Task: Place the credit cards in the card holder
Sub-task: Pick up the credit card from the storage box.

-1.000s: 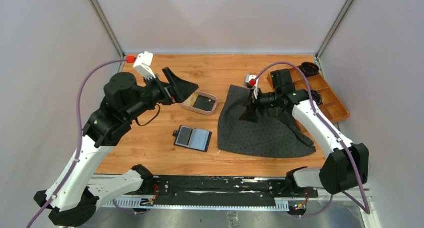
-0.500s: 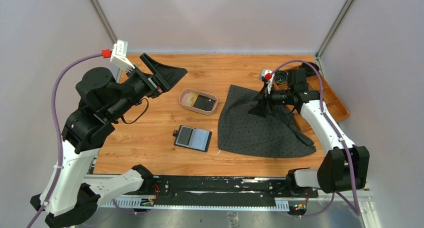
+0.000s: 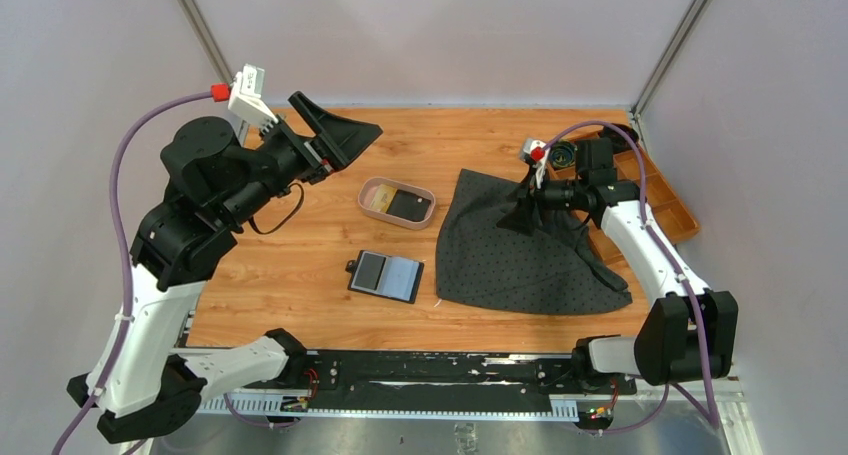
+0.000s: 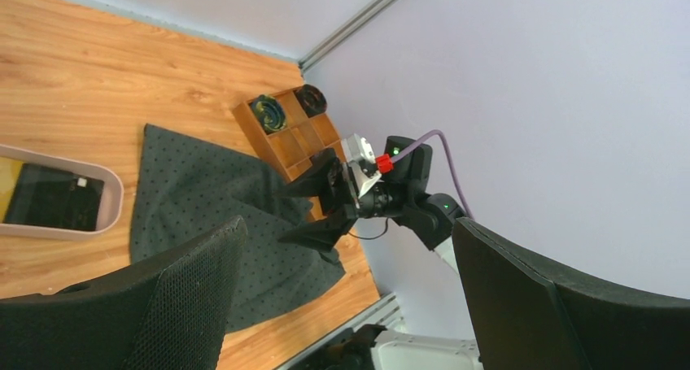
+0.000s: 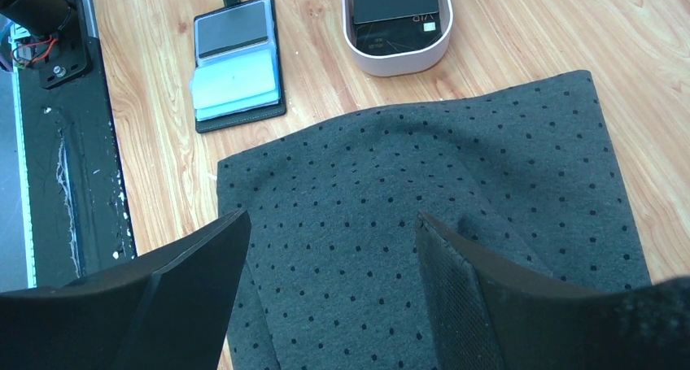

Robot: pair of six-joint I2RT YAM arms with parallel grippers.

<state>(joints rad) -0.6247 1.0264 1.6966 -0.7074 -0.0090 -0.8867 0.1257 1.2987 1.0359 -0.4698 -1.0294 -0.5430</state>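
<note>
The left gripper [image 3: 342,135] is up high over the far left of the table [image 3: 300,275], jaws spread wide, nothing between them and nothing touched. The left wrist view confirms it: only air between the two black fingers [image 4: 179,305].

Over on the right, the right gripper [image 3: 520,215] hangs above the dark dotted cloth [image 3: 510,265], jaws parted fairly wide. The right wrist view shows only cloth in the gap, nothing gripped, with the fingers [image 5: 187,297] clear of the fabric.

The card holder [image 3: 386,275] lies open and flat on the wood, front of centre, just left of the cloth's near corner. In it sit a dark card [image 5: 233,35] in one half and a pale blue card [image 5: 236,85] in the other.

Behind it is the pinkish tray [image 3: 365,190], with a black card [image 3: 410,206] and a gold card [image 3: 378,201] in it. The orange-brown compartment box [image 3: 660,200] sits at the far right edge.
</note>
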